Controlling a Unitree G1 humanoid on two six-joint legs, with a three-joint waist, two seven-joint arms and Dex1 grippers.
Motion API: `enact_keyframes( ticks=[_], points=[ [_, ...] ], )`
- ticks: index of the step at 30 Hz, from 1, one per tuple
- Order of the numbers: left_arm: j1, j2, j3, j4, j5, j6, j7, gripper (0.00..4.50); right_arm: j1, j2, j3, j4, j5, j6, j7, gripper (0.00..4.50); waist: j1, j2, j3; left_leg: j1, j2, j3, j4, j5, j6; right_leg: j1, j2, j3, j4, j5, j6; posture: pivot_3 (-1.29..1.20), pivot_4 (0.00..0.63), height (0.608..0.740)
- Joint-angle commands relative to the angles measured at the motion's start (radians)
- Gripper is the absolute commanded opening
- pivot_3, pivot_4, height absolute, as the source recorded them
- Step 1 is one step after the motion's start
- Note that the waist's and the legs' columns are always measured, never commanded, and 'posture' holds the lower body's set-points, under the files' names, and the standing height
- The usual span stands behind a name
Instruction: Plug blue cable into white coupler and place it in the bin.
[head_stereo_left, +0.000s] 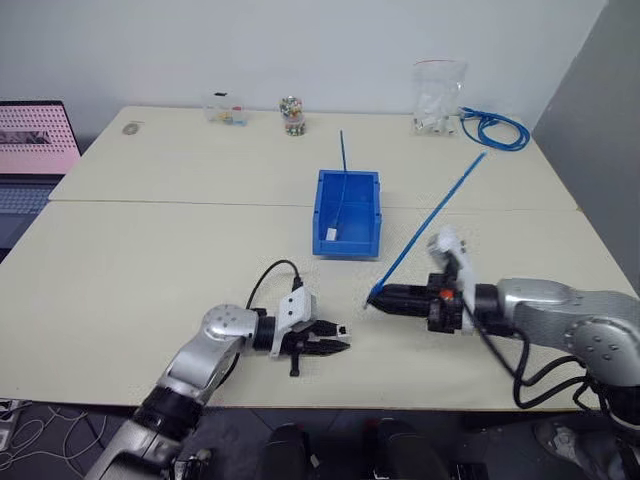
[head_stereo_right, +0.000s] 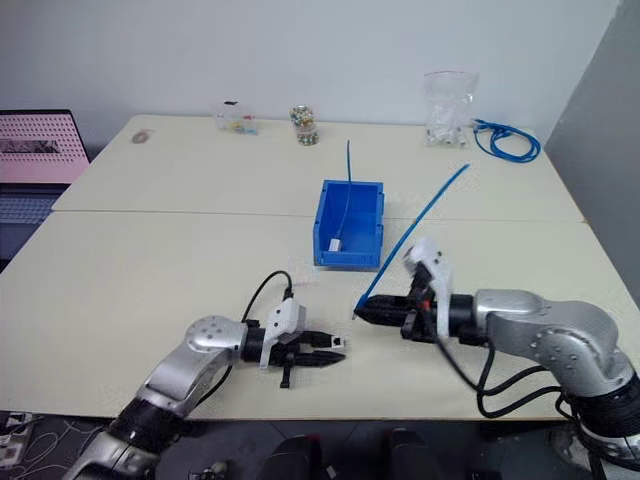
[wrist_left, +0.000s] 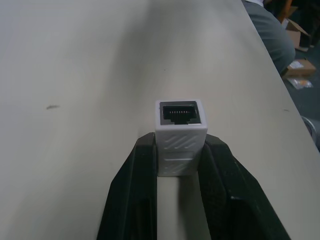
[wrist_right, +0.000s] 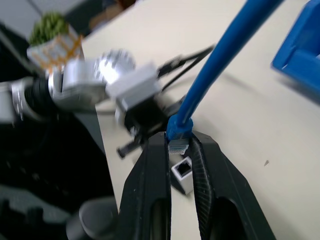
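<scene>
Head views: your left gripper (head_stereo_left: 338, 349) is clamped on the white coupler (head_stereo_left: 342, 329), near the front edge of the table (head_stereo_left: 120, 290). The coupler sits well in front of the bin (head_stereo_left: 347, 213). Your right gripper (head_stereo_left: 372, 298) pinches the blue cable (head_stereo_left: 430, 222) just behind its plug, to the coupler's right and a little nearer the bin. The cable's free length rises past the bin's right side. A gap separates plug and coupler. The bin already holds another cable with a white piece at its end.

Left wrist view: the coupler (wrist_left: 180, 134) stands out beyond the fingertips (wrist_left: 144, 150), socket open and facing the camera. Only its rear half is gripped, so an off-centre push from the plug could tip it or drive it back between the fingers.

Right wrist view: the plug (wrist_right: 177, 145) sits between the black fingers (wrist_right: 157, 150), with the coupler (wrist_right: 182, 173) just beyond it. The two do not appear square to each other. If you close the gap at this angle, the plug may catch the socket rim and the stiff cable may twist in the grip.
</scene>
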Motion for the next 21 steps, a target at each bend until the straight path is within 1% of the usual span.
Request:
enact_keyframes(
  ticks=[1,5,10,14,21],
  points=[
    [-0.031,-0.01,-0.024,0.079,0.033,-0.068,-0.056,0.79,0.008,-0.038,0.119,-0.006,-0.256,-0.16,0.148,0.28,0.0,0.0,0.0,0.0,0.0,0.0,0.0,0.0,0.0,0.0,0.0,0.0,0.0,0.0,0.0,0.0,0.15,0.74],
    [-0.055,-0.016,-0.026,0.113,0.038,-0.1,-0.084,0.79,0.014,0.0,0.176,0.06,-0.403,-0.264,0.212,0.28,-0.004,0.0,0.0,0.0,0.0,0.001,0.001,0.0,0.0,0.0,-0.001,0.001,0.0,0.0,0.001,0.0,0.15,0.74],
    [-0.069,-0.018,-0.019,0.14,0.044,-0.12,-0.095,0.79,0.002,0.065,0.191,0.12,-0.505,-0.325,0.25,0.28,-0.004,0.0,0.0,0.001,0.0,0.0,0.001,0.0,0.0,0.0,0.0,0.0,0.002,0.0,0.001,0.0,0.15,0.74],
    [-0.069,-0.017,-0.015,0.149,0.046,-0.129,-0.098,0.79,0.003,0.11,0.188,0.134,-0.546,-0.338,0.274,0.28,-0.005,0.0,0.0,0.001,0.0,0.0,0.001,0.0,0.0,0.0,0.0,0.0,0.002,0.0,0.001,0.0,0.15,0.74],
    [-0.058,-0.017,-0.016,0.145,0.049,-0.136,-0.093,0.79,0.011,0.14,0.202,0.147,-0.601,-0.34,0.326,0.28,-0.005,0.0,0.0,0.001,0.0,0.0,0.001,0.0,0.0,0.0,0.0,0.0,0.002,0.0,0.001,0.0,0.15,0.74]
  ],
)
